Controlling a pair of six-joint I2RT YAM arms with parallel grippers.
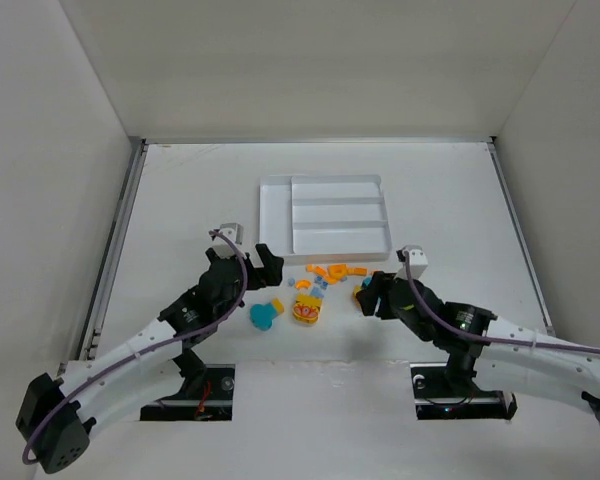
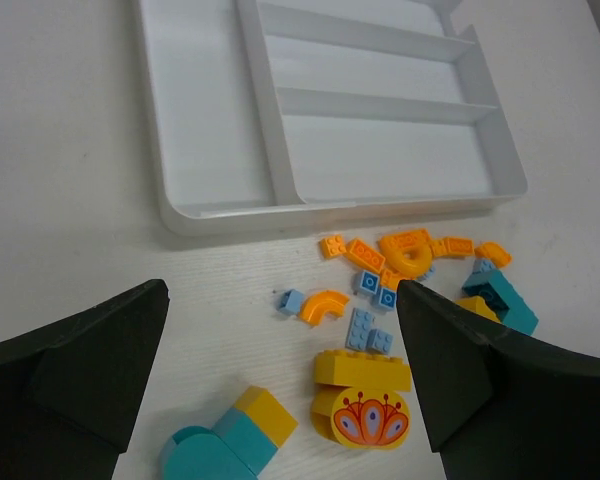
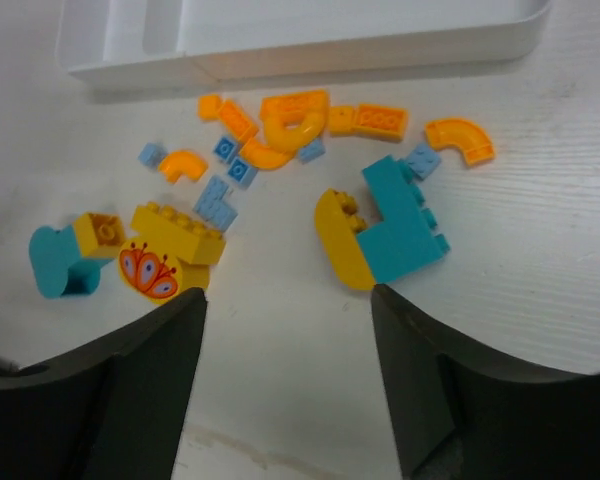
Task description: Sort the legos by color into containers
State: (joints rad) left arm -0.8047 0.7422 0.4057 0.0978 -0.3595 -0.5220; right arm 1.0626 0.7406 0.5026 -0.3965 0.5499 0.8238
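The legos lie in a loose heap (image 1: 325, 275) just in front of the white tray (image 1: 276, 215), whose compartments show nothing in them. A yellow brick with a red mark (image 2: 370, 415) (image 3: 150, 270) sits beside a teal-and-yellow piece (image 2: 225, 435) (image 3: 65, 255). A larger teal-and-yellow block (image 3: 390, 230) lies to the right. Orange curved bits (image 2: 325, 303) and light blue plates (image 2: 368, 330) are scattered between. My left gripper (image 1: 265, 268) (image 2: 282, 292) is open and empty, hovering left of the heap. My right gripper (image 1: 373, 293) (image 3: 288, 300) is open and empty, near the teal block.
The tray's near wall (image 2: 220, 215) (image 3: 310, 50) stands just beyond the bricks. White enclosure walls (image 1: 80, 150) rise on the left, right and back. The arm bases (image 1: 200, 385) are at the near table edge.
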